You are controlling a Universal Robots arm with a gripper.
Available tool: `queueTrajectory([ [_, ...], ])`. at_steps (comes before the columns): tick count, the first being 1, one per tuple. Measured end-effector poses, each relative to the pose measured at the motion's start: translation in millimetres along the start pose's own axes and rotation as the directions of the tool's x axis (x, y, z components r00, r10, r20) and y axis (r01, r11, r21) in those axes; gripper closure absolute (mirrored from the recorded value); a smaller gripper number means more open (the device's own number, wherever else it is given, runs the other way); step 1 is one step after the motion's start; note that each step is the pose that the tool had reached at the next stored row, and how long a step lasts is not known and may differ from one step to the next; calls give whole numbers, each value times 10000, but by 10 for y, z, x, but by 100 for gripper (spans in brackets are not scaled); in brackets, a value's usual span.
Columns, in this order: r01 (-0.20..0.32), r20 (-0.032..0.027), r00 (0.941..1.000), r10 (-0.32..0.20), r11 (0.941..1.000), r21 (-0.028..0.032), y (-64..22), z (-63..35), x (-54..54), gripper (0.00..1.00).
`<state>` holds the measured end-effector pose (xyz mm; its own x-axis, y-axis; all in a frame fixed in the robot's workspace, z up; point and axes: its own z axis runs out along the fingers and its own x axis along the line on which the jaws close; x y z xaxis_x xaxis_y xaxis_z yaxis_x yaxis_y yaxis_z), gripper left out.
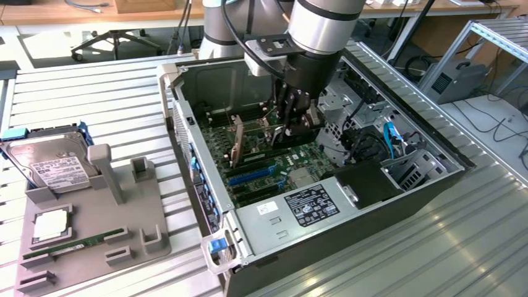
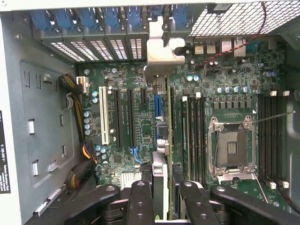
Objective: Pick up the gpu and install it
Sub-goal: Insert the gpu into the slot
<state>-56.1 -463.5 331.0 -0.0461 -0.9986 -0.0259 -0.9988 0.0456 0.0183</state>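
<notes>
Black fingers (image 2: 140, 201) of the tool (image 2: 161, 199) sat closest to my wrist camera, partly closed on the gpu (image 2: 159, 140), which stood on edge over the motherboard (image 2: 136, 117) with its pale bracket (image 2: 161, 56) up against the slot covers. From the exterior view I saw the tool (image 1: 290, 127) deep inside one open computer case (image 1: 429, 167) lying on a ribbed metal counter (image 1: 91, 93). On the exterior view's left, one grey holder tray (image 1: 95, 232) carried one hard drive (image 1: 51, 164) and one green memory stick (image 1: 73, 242). One office chair (image 1: 115, 40) stood behind.
</notes>
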Motion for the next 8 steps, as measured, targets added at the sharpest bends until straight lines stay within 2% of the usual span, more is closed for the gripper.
queueTrajectory([
  [8,-1,1,10000,1,10000,1,2,25,6,73],
])
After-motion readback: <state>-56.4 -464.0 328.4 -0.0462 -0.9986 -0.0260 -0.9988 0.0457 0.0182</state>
